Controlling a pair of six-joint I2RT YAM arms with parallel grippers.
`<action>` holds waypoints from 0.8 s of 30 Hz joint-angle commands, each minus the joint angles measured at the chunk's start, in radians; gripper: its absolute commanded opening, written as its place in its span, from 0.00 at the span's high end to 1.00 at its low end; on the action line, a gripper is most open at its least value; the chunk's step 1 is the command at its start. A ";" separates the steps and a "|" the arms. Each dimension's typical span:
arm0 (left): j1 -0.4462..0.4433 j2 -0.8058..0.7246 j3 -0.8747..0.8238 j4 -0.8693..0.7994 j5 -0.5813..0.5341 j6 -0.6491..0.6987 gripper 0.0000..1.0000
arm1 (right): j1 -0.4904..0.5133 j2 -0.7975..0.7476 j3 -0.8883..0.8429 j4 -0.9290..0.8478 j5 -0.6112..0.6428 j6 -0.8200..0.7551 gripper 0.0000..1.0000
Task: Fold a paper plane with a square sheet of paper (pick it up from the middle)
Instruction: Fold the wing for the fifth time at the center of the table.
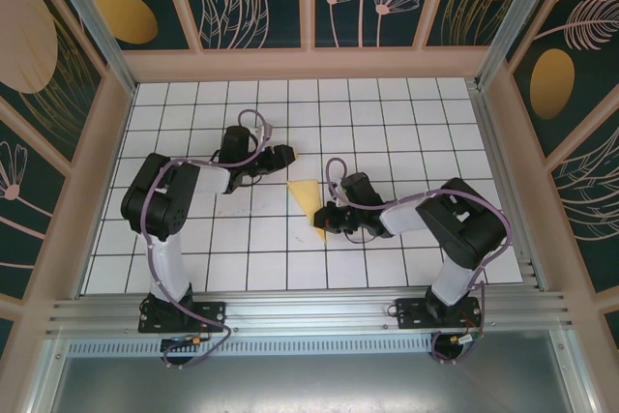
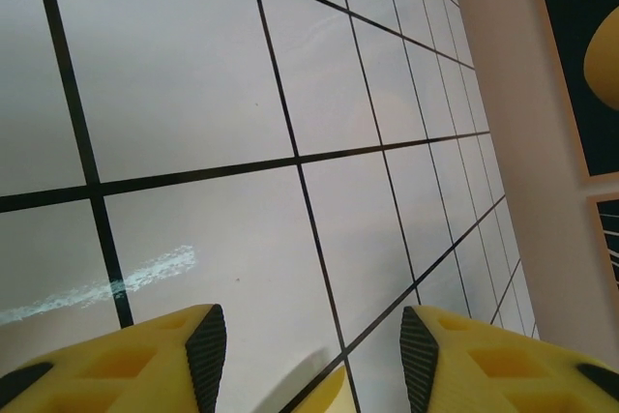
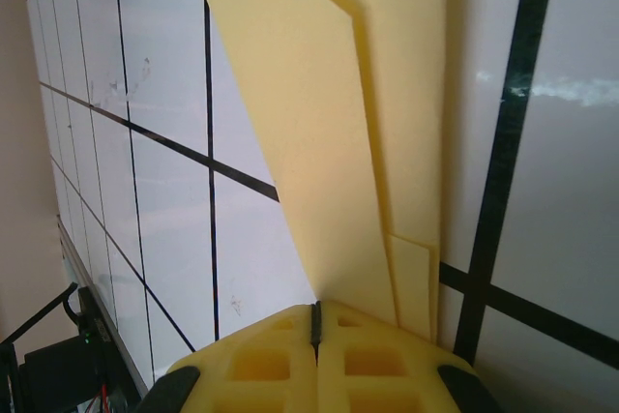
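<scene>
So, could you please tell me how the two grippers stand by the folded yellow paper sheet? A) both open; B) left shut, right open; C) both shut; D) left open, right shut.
D: the left gripper is spread wide in its wrist view, while the right gripper is closed tight at the edge of the folded yellow paper sheet.

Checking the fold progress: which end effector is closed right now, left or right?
The right end effector: its fingers meet with no gap, against the folded yellow paper. The left end effector has its fingers spread apart above the white tiles.
</scene>
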 commanded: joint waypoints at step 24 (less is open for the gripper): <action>-0.115 -0.303 -0.420 0.259 -0.003 -0.272 0.54 | 0.004 0.078 0.016 -0.219 0.060 -0.041 1.00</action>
